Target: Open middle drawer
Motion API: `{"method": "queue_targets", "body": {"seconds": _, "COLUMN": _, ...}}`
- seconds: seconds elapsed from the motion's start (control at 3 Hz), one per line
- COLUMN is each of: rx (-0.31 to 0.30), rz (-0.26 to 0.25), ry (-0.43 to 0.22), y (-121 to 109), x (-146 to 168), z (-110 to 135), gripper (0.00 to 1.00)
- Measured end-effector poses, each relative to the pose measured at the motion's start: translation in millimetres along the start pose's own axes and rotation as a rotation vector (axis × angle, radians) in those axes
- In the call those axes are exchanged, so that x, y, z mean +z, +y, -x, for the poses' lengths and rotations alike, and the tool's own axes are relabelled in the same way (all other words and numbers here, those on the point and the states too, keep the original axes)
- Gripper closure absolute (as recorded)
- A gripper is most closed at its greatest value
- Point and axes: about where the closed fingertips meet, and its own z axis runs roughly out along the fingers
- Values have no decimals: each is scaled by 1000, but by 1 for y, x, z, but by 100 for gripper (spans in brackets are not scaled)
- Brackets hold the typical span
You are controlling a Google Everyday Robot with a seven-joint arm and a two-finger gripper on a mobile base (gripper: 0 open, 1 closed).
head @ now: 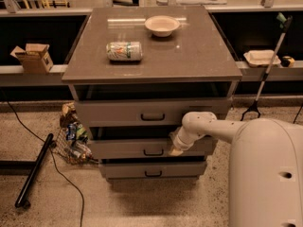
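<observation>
The grey cabinet has three drawers stacked one above the other. The middle drawer [128,148] is a wide, shallow grey front with a small dark bar handle [153,152]. My gripper [176,149] is at the end of the white arm, which reaches in from the right. It sits against the middle drawer's front, just right of the handle and at handle height. The top drawer [118,112] is above it and the bottom drawer [123,170] is below it.
A lying can [124,51] and a white bowl [162,25] are on the cabinet top [199,56]. A bag of rubbish [73,136], a black pole [33,169] and a cable lie on the floor to the left. A grabber stick [267,65] leans at the right.
</observation>
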Motion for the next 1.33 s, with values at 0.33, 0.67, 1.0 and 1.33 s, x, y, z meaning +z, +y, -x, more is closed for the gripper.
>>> {"method": "queue_targets", "body": {"seconds": 0.33, "rx": 0, "rz": 0, "ry": 0, "y": -4, "x": -2, "z": 1, "gripper": 87}}
{"method": "queue_targets", "body": {"seconds": 0.67, "rx": 0, "rz": 0, "ry": 0, "y": -4, "x": -5, "z": 2, "gripper": 92}}
{"method": "queue_targets", "body": {"seconds": 1.0, "rx": 0, "rz": 0, "ry": 0, "y": -4, "x": -5, "z": 2, "gripper": 74}}
{"method": "queue_targets", "body": {"seconds": 1.33, "rx": 0, "rz": 0, "ry": 0, "y": -4, "x": -5, "z": 2, "gripper": 51}}
